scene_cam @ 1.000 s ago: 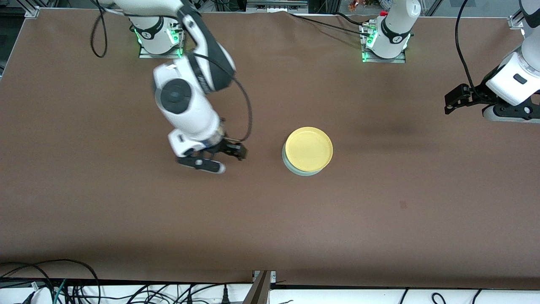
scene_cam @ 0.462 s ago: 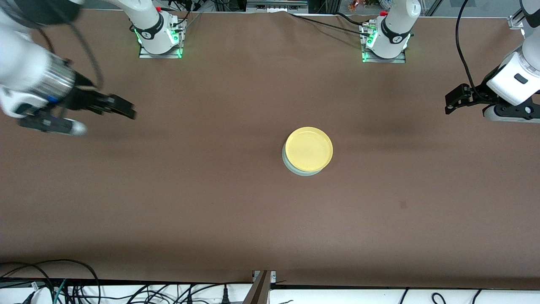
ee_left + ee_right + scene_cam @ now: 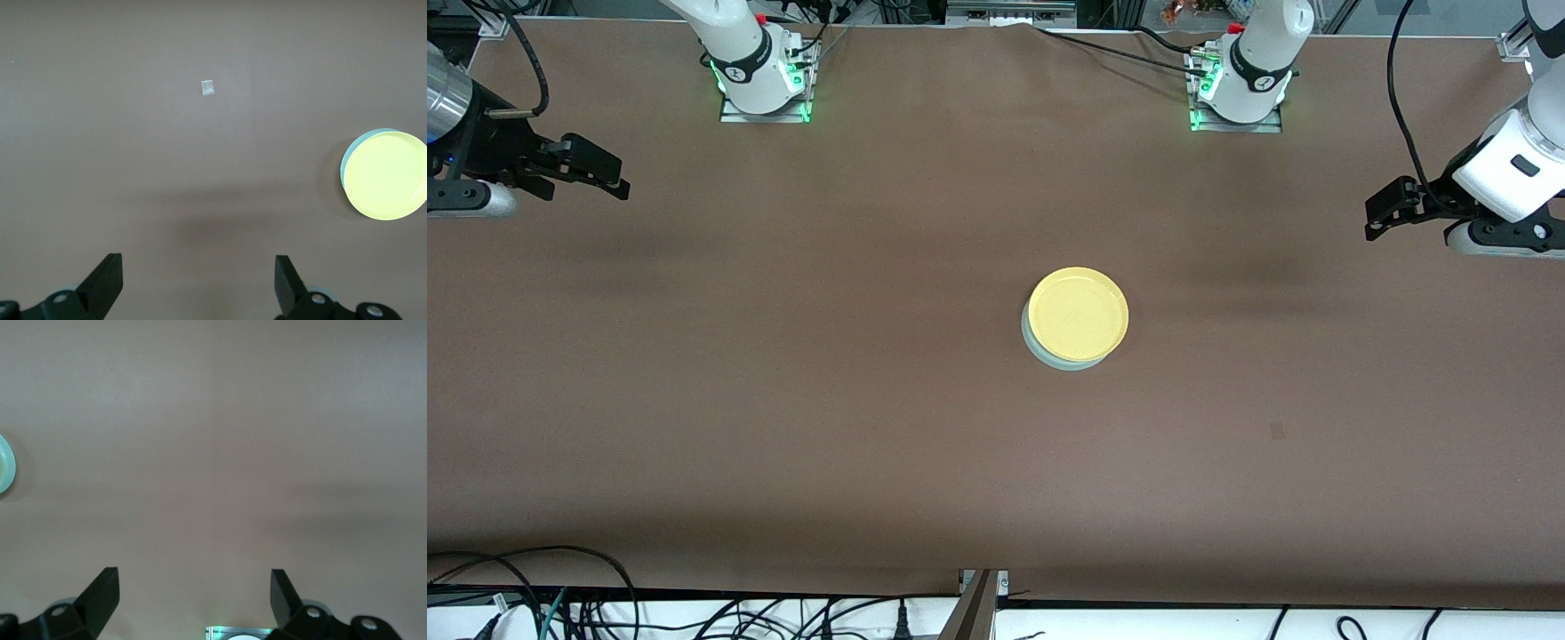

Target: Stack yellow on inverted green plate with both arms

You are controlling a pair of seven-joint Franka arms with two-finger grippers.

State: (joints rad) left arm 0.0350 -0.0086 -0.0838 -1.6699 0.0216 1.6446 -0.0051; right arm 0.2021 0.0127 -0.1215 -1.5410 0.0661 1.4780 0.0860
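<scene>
The yellow plate (image 3: 1079, 313) lies right side up on the green plate (image 3: 1040, 351) in the middle of the table. Only a thin crescent of the green plate shows under it. The stack also shows in the left wrist view, yellow plate (image 3: 387, 175) over a green edge (image 3: 345, 167). The rim of the stacked plates (image 3: 4, 463) just enters the right wrist view. My right gripper (image 3: 591, 178) is open and empty over the right arm's end of the table. My left gripper (image 3: 1374, 218) is open and empty over the left arm's end, where that arm waits.
The brown table (image 3: 871, 400) carries a small pale mark (image 3: 1276, 431), also in the left wrist view (image 3: 207, 87). The arm bases (image 3: 760, 76) (image 3: 1240, 84) stand along the edge farthest from the front camera. Cables (image 3: 560, 604) hang off the nearest edge.
My right arm has swung away from beside the plates toward its own end of the table and risen. The plates and the left arm have not moved.
</scene>
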